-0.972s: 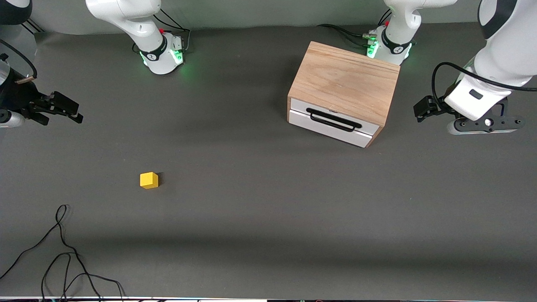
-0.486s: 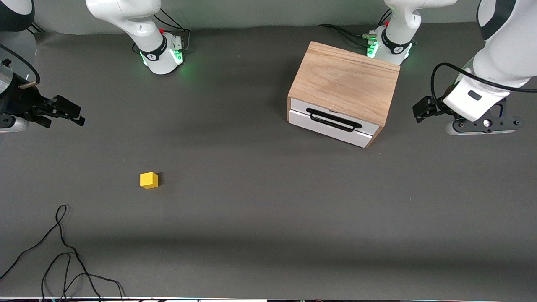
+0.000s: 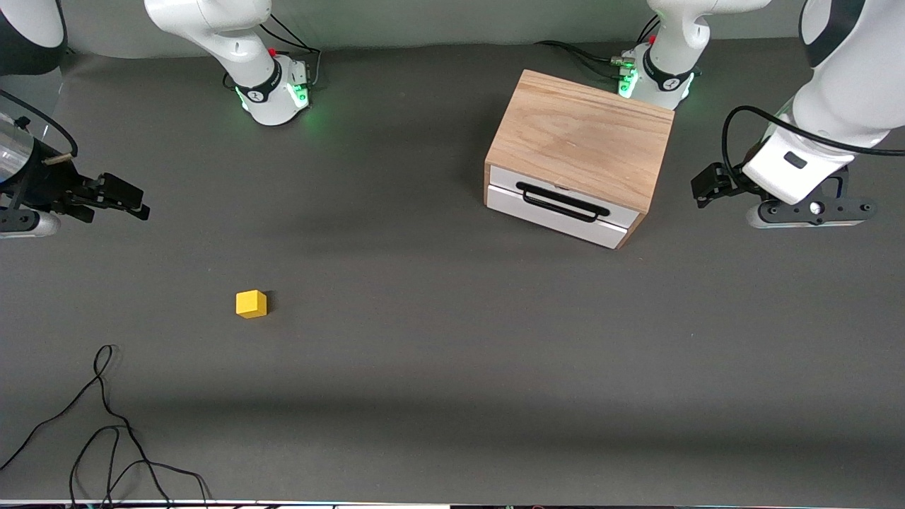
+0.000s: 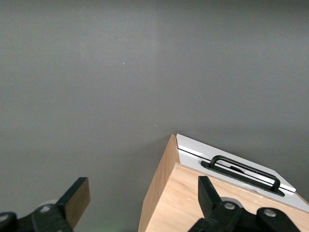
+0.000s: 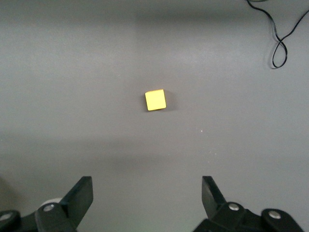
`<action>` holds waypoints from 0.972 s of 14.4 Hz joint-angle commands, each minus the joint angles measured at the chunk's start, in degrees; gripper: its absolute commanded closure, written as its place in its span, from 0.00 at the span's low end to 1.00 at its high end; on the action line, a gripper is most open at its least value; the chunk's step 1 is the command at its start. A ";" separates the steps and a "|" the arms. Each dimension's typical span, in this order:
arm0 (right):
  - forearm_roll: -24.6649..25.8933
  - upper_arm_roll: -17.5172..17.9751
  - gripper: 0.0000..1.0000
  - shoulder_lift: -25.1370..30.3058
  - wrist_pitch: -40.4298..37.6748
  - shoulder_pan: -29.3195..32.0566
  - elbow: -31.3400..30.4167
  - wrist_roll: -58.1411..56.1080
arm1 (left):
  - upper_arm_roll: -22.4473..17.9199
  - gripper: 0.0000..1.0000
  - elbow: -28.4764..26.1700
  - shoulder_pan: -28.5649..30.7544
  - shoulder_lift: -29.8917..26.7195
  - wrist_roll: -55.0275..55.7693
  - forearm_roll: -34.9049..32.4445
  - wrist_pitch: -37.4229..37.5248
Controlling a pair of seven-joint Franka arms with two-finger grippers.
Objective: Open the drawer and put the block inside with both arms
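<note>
Drawer (image 3: 558,206): shut, its white front flush in the light-wood cabinet (image 3: 580,138), which stands in the upper right of the front frame close to the left arm's base. The black bar handle (image 3: 562,201) runs across the front, untouched.

Block (image 3: 251,304): a small yellow cube lying alone on the dark worktop (image 3: 452,353), left of centre in the front frame and well apart from the cabinet. In the right wrist picture it (image 5: 155,100) sits near mid-frame, lined up between the two fingers but some way off from them.

Left tool (image 3: 710,184): at the right edge of the front frame, beside the cabinet's end and apart from it; fingers spread wide and empty. The left wrist picture shows the handle (image 4: 246,173) in its lower right.

Right tool (image 3: 117,196): at the left edge of the front frame, above the block in the picture and well apart from it; fingers spread wide, nothing held.

Loose black cable (image 3: 106,424) lies in the lower left corner, clear of both task items.

Assessment: the work stands at the approach, with nothing yet grasped. The next move appears to call for the left tool to come round to the drawer front and close squarely on the handle, then pull straight out. The right tool needs to descend over the block and straddle it.
</note>
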State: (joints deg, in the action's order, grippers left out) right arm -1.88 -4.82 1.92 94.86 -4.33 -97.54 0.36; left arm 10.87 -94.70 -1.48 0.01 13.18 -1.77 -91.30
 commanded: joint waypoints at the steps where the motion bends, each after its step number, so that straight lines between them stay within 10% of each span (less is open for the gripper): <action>1: 0.91 0.08 0.00 -1.04 1.03 0.20 0.86 0.78 | -0.15 0.00 0.57 -0.27 0.08 -0.88 0.54 -0.11; 14: 0.91 -0.01 0.00 -2.98 3.23 0.29 1.30 0.78 | -0.15 0.00 0.57 0.08 0.08 -0.96 0.45 -0.11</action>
State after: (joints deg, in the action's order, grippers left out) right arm -1.79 -4.97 -0.42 98.03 -4.11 -97.48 0.36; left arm 10.86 -94.70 -1.49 0.04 13.18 -1.66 -91.30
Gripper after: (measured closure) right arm 0.000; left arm 0.000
